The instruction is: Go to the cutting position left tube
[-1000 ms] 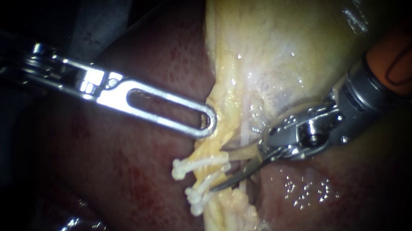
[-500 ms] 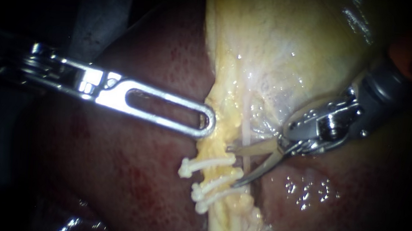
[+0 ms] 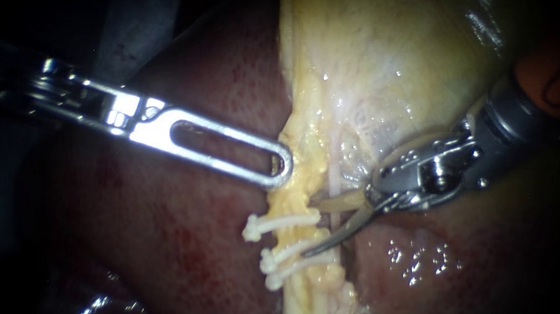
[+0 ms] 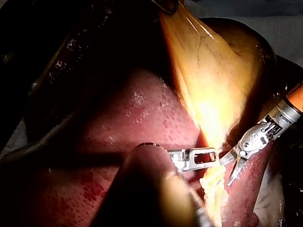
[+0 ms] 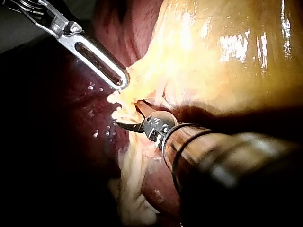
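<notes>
While the slotted silver left instrument point(image 3: 283, 166) clamps yellow fatty tissue point(image 3: 306, 145), the right instrument point(image 3: 335, 234) holds its curved blades wide apart around a tan tube point(image 3: 338, 203), beside white clips point(image 3: 276, 222).

Dark red liver point(image 3: 179, 247) lies beside the pale yellow gallbladder point(image 3: 388, 54).

The left instrument point(image 3: 279, 165) is made of polished steel, its flat tip pierced by a long oval slot. The right instrument's point(image 3: 318, 228) grey metal wrist is studded with small round pins; thin curved blades are set ahead of the wrist, an orange band behind it.
</notes>
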Available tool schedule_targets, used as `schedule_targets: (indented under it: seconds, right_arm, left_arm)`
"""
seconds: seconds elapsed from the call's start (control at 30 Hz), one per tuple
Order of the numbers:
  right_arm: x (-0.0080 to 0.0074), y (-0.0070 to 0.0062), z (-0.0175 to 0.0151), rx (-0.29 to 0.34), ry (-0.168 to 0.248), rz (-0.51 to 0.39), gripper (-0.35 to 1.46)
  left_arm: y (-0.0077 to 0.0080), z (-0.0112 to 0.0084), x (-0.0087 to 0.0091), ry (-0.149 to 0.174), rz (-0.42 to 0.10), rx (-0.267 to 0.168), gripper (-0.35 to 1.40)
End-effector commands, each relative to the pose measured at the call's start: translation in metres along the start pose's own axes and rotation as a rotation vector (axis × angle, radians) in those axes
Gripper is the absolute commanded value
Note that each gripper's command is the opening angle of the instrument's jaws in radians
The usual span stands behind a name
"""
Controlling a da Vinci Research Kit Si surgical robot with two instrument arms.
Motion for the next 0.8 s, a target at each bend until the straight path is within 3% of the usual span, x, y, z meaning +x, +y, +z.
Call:
schedule_targets:
  seconds: [0.03, 0.23, 0.53, 0.8]
  right_arm:
    - [0.0001, -0.0001, 0.0002, 0.000, 0.004, -0.001, 0.64]
    - [0.0005, -0.0002, 0.0012, 0.006, 0.037, -0.007, 0.62]
    - [0.0003, -0.0001, 0.0028, 0.002, 0.044, -0.013, 0.61]
    - [0.0004, 0.0001, 0.0029, 0.014, 0.100, -0.002, 0.61]
  left_arm:
    - [0.0000, 0.0000, 0.0000, -0.001, 0.000, 0.000, -0.35]
    - [-0.0001, 0.0001, 0.0000, -0.001, -0.001, -0.001, -0.35]
    - [-0.0002, 0.0003, 0.0000, -0.002, -0.001, -0.001, -0.35]
    - [-0.0002, 0.0002, 0.0000, -0.002, -0.001, -0.001, -0.35]
